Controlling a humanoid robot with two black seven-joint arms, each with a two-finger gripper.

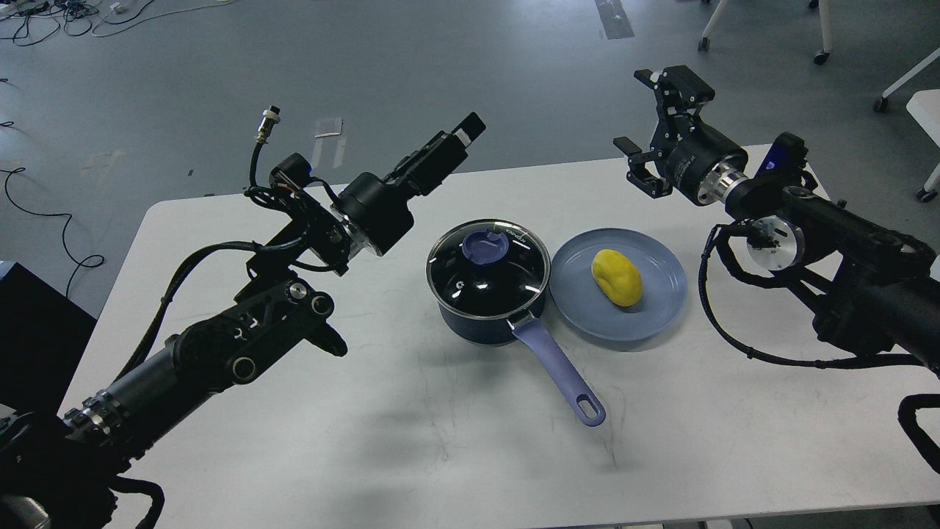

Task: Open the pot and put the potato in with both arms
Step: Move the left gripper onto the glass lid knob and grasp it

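A dark blue pot [477, 323] stands mid-table with its glass lid [507, 283] on and a blue knob [485, 246] on top. Its blue handle [559, 375] points toward me and to the right. A yellow potato [617, 277] lies on a blue plate [580, 305] just right of the pot. My left gripper [470, 130] hovers above and left of the lid, seen side-on, so its fingers cannot be told apart. My right gripper [630, 110] is open and empty, raised behind the plate over the table's far edge.
The white table [440, 441] carries only the pot and plate. Beyond its far edge is grey floor with cables at the far left [44, 213] and chair legs at the upper right [822, 44]. A dark box [29, 330] sits left of the table.
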